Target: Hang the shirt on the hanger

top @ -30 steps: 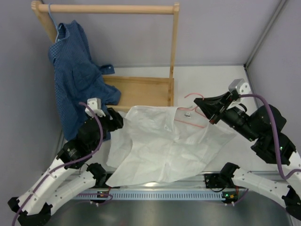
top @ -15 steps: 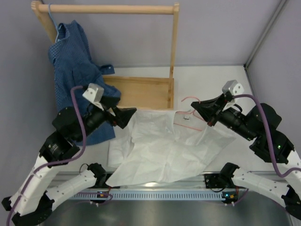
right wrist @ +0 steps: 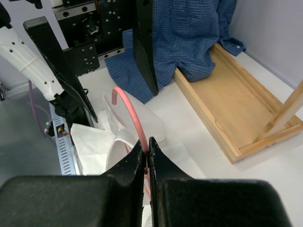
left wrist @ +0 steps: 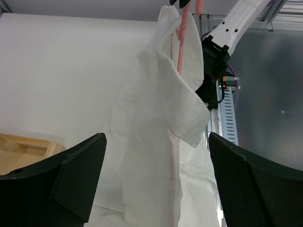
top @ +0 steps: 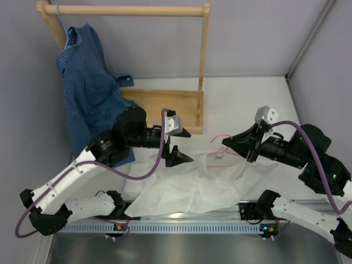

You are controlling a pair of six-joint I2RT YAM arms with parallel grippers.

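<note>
The white shirt hangs by its collar from the pink hanger, with its lower part crumpled on the table. My right gripper is shut on the hanger's hook and holds it above the table. In the right wrist view the jaws pinch the pink wire. My left gripper is open and empty, just left of the raised collar. In the left wrist view the shirt hangs ahead between the spread fingers, with the hanger wire showing at the top. The hanger's lower bar shows through the shirt's neck opening.
A wooden clothes rack stands at the back left with a blue checked shirt hanging on it. Its wooden base tray lies just behind the left gripper. Grey walls close both sides. A metal rail runs along the near edge.
My left arm has swung from the shirt's left edge up and right to the collar, gripper open. My right gripper has lowered the hanger a little, and the shirt has gathered.
</note>
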